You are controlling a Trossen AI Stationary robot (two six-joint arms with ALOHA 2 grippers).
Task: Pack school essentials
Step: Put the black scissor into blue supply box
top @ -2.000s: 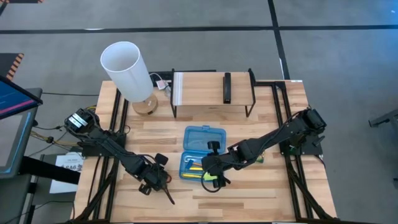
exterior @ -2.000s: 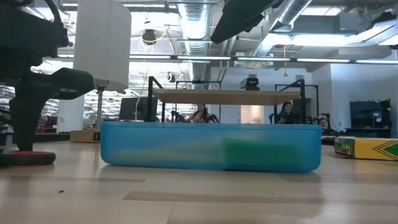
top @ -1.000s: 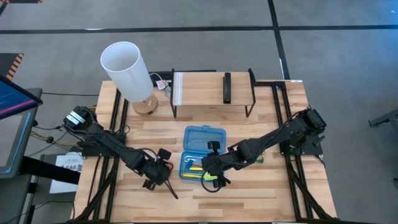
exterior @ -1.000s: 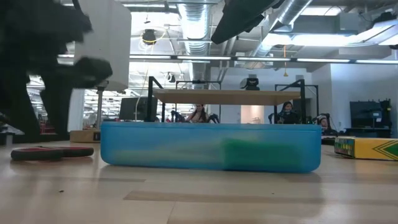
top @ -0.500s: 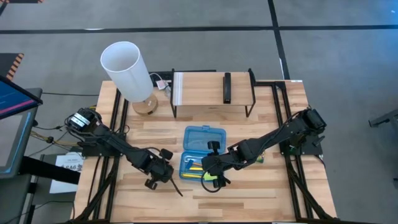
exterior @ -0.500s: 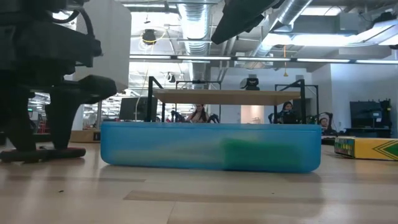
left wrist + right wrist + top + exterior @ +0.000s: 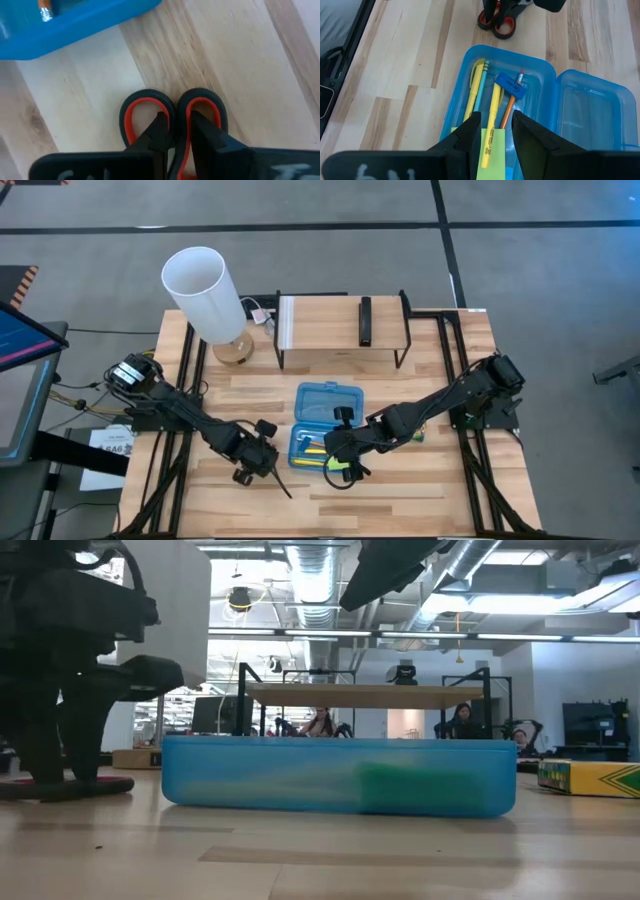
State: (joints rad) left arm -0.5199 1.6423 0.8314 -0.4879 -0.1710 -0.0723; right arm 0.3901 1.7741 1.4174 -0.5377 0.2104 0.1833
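The red-handled scissors (image 7: 200, 100) lie on the table left of the blue translucent case (image 7: 312, 442), blades (image 7: 283, 485) pointing toward the near edge. My left gripper (image 7: 176, 120) is shut on them. My right gripper (image 7: 496, 122) hovers over the case's near end, part open and empty above the green sticky-note pad (image 7: 491, 146). In the case tray lie yellow pencils (image 7: 474, 90), a thin light-blue stick (image 7: 482, 97), an orange pencil (image 7: 508, 111) and a small blue eraser (image 7: 510, 84). The crayon box (image 7: 590, 778) rests flat on the table right of the case. My left gripper pinches the scissors where the two handle loops meet (image 7: 176, 107), coming from above and pointing down. One finger (image 7: 159, 131) stands in each loop's inner edge. The scissors lie flat on the table (image 7: 70, 786). My right gripper holds nothing between its two fingers, slanting down from the table's right side. The pad sits low inside the case (image 7: 400, 788). Whether it rests on the case floor I cannot tell.
The case's open lid (image 7: 330, 398) lies toward the far side. Behind it stands a wire shelf (image 7: 340, 330) carrying a black bar (image 7: 366, 320). A white lamp (image 7: 205, 280) stands at the far left. People sit in the room beyond. Bare wood shows along the near edge.
My left gripper has moved a little toward the table's right, toward the blue case, dragging the scissors along the table with it. My right gripper and the pad have kept still.
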